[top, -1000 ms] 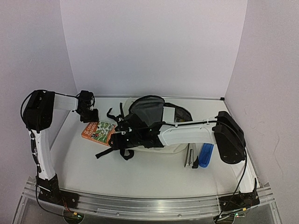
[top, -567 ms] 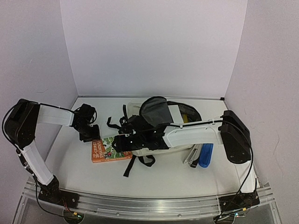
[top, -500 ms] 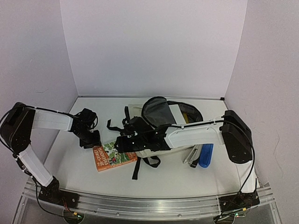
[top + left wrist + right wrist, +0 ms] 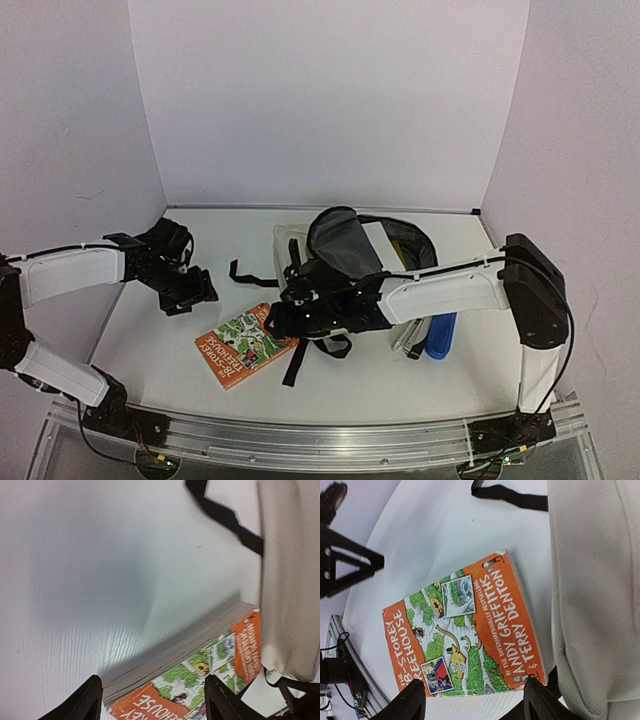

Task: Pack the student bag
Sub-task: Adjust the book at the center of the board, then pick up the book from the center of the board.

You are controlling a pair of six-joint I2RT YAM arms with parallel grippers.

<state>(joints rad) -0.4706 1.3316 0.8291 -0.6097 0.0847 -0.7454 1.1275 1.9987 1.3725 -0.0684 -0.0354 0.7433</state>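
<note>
The student bag (image 4: 288, 248), cream with black straps, lies at mid table, its grey-lined mouth open toward the back. It also shows in the left wrist view (image 4: 287, 580) and the right wrist view (image 4: 595, 580). An orange book (image 4: 245, 343) lies flat in front of the bag, to its left. My left gripper (image 4: 195, 290) is open and empty, just left of the book (image 4: 200, 680). My right gripper (image 4: 280, 315) is open and empty over the book's edge (image 4: 465, 630) beside the bag; its arm reaches across the bag.
A blue case (image 4: 440, 335) and a grey metal tool (image 4: 410, 335) lie right of the bag. Black straps (image 4: 300, 360) trail on the table in front of the bag and to its left (image 4: 225, 517). Walls close in on the left, back and right.
The book has slid toward the front and turned. Both grippers moved nearer the front. The left arm swung out to the left. The bag shifted a little to the right.
</note>
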